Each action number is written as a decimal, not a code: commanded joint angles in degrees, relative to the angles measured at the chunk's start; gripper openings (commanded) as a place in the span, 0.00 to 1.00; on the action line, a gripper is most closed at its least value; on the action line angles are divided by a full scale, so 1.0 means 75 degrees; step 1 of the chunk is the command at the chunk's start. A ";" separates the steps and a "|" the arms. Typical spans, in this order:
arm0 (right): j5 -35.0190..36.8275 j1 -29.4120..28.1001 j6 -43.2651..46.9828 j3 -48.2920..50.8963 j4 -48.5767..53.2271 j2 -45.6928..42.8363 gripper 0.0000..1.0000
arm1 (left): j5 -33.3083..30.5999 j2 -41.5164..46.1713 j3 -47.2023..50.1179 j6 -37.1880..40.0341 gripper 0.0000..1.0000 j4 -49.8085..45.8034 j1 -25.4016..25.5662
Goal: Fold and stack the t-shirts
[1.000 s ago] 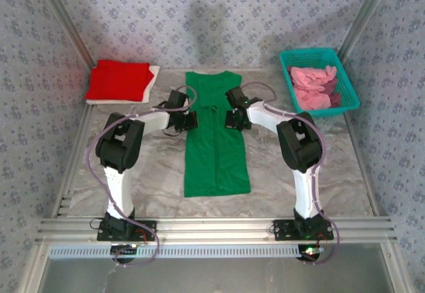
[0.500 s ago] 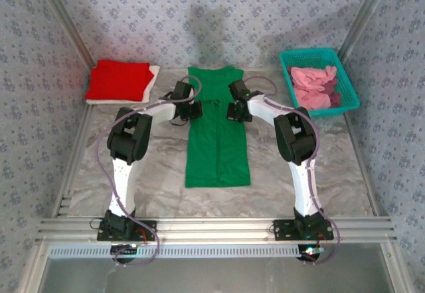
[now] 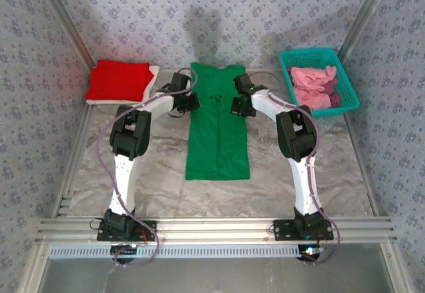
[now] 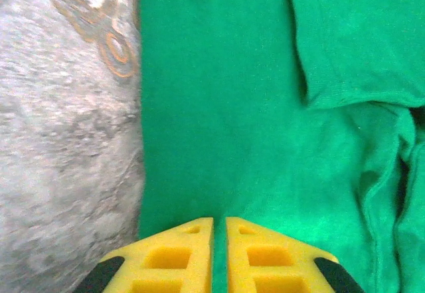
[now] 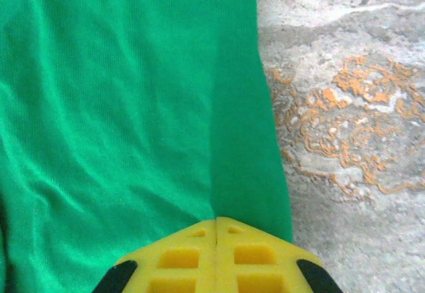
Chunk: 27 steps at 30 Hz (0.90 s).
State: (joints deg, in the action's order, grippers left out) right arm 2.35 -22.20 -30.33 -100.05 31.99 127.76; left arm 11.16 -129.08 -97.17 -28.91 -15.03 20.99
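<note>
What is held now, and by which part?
Right hand pinches the bright green cloth t-shirt at its right edge; left hand, slightly parted at the left edge: unclear.

Green t-shirt [image 3: 217,133]: soft matt knit cloth with a fine weave visible up close, lightly creased, with a faint sheen along the folds. Tabletop [image 3: 153,173]: smooth grey marble-look surface with orange veining, slightly glossy. Red t-shirt [image 3: 118,80] and white t-shirt [image 3: 154,72]: matt cloth. Basket [image 3: 307,51]: teal plastic mesh, a little shiny, holding pink t-shirts [image 3: 311,80] of crumpled soft cloth. Left gripper [image 4: 219,221] and right gripper [image 5: 217,220]: fingers of matt yellow moulded plastic with shallow square pockets, black at the sides. Frame rail [image 3: 212,226]: ridged silver metal with a dull shine.
</note>
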 commanded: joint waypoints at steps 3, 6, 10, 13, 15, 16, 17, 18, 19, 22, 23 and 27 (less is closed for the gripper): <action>0.0121 -0.0349 0.0438 0.0943 0.0623 -0.2592 0.08 | -0.0607 0.3560 0.1924 0.0470 0.32 0.0269 0.0334; 0.0314 -0.0894 0.0419 0.3029 -0.0073 -0.4592 0.23 | -0.1374 0.5609 0.3737 0.1143 0.76 0.0608 0.0817; -0.1425 -0.0888 -0.0675 0.6599 -0.1400 -0.7173 0.49 | 0.0328 0.7354 0.6249 0.0619 0.98 0.0504 0.0260; -0.2467 -0.0731 -0.1672 0.8193 -0.1700 -0.8285 0.49 | 0.1243 0.7967 0.7182 0.0338 0.92 -0.0471 0.0202; -0.2704 -0.0766 -0.1886 0.8695 -0.1594 -0.8634 0.50 | 0.1779 0.8366 0.7838 -0.0203 0.79 -0.0502 0.0404; -0.2858 -0.0766 -0.1967 0.8878 -0.1593 -0.8701 0.50 | 0.1974 0.8475 0.8108 -0.0583 0.77 -0.0369 0.0515; -0.2953 -0.0755 -0.2008 0.8964 -0.1640 -0.8705 0.50 | 0.2134 0.8506 0.8339 -0.0843 0.74 -0.0192 0.0606; -0.3051 -0.0764 -0.2078 0.9045 -0.1720 -0.8657 0.50 | 0.2397 0.8494 0.8554 -0.1050 0.71 0.0094 0.0710; -0.3130 -0.0747 -0.2118 0.9099 -0.1796 -0.8599 0.50 | 0.2466 0.8439 0.8651 -0.1215 0.70 0.0166 0.0821; -0.3370 -0.0732 -0.2077 0.9146 -0.1849 -0.8250 0.49 | 0.2306 0.8355 0.8620 -0.1225 0.70 -0.0208 0.1049; -0.3372 -0.0733 -0.2054 0.9161 -0.1819 -0.8156 0.49 | 0.2199 0.8373 0.8618 -0.1181 0.70 -0.0372 0.1083; -0.3563 -0.0679 -0.2171 0.9441 -0.2356 -0.7779 0.48 | 0.2199 0.8245 0.8847 -0.1182 0.68 -0.0273 0.1086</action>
State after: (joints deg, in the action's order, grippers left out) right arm -21.54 -27.70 -44.69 -30.61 17.39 67.72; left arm 26.24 -66.87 -31.00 -36.53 -16.95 28.93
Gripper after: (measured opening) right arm 0.485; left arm 0.684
